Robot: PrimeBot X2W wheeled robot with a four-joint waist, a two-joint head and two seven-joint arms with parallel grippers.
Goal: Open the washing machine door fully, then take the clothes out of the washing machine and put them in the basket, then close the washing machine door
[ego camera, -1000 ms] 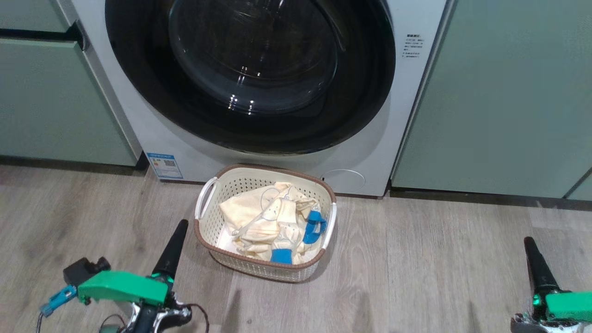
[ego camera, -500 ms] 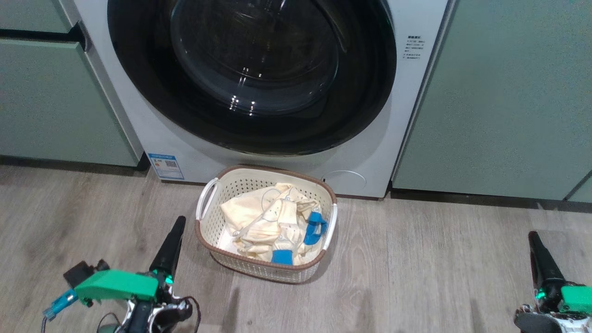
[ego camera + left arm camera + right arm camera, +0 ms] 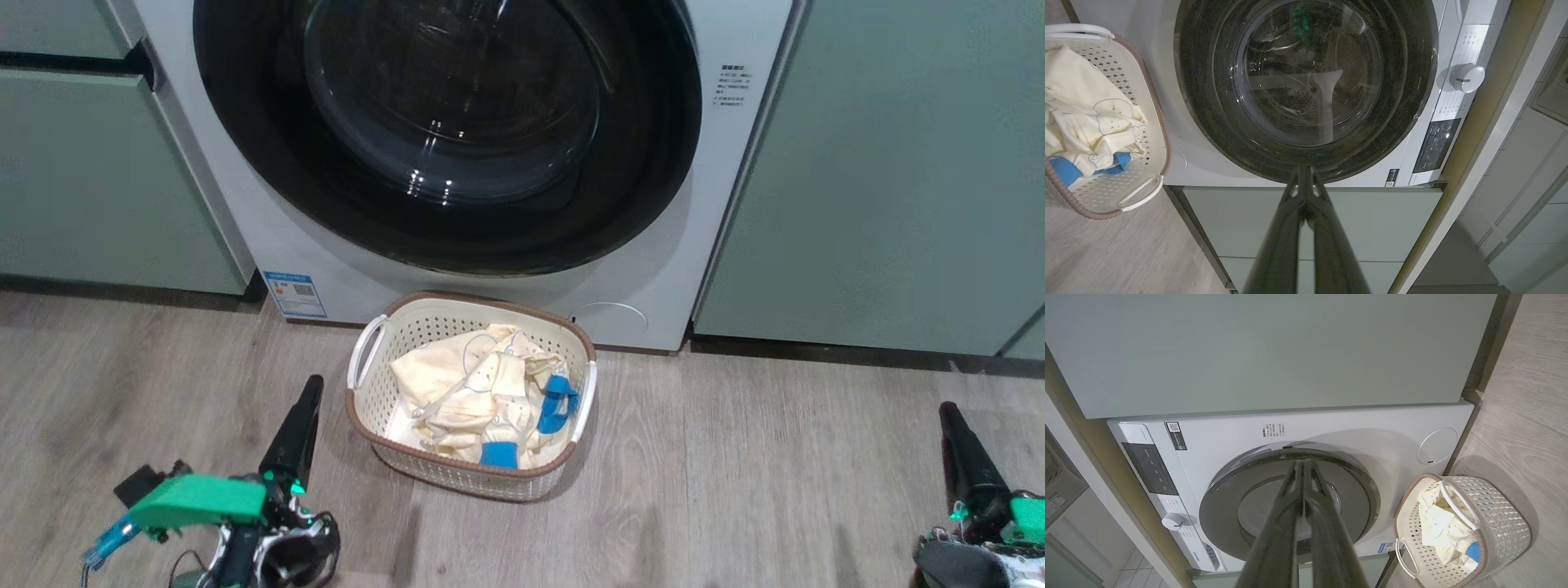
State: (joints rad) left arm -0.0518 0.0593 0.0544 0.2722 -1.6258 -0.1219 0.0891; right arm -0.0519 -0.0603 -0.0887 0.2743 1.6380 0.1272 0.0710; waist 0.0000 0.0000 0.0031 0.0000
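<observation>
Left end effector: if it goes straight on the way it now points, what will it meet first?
Probably the washing machine door, at its black rim, though depth is unclear.

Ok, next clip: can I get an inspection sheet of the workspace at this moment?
Surface: wood-look floor; the basket stands on it in front of the washing machine.
Job's things: washing machine door shut, dark behind the glass; clothes, cream with blue trim, lie in the basket.
Clutter: nothing seen.
Grippers: left gripper just left of the basket, right gripper far off to its right; both jaws shut, holding nothing.
Cables: short leads and a blue plug at the left wrist.
Surroundings: pale green cabinets on both sides of the machine.
</observation>
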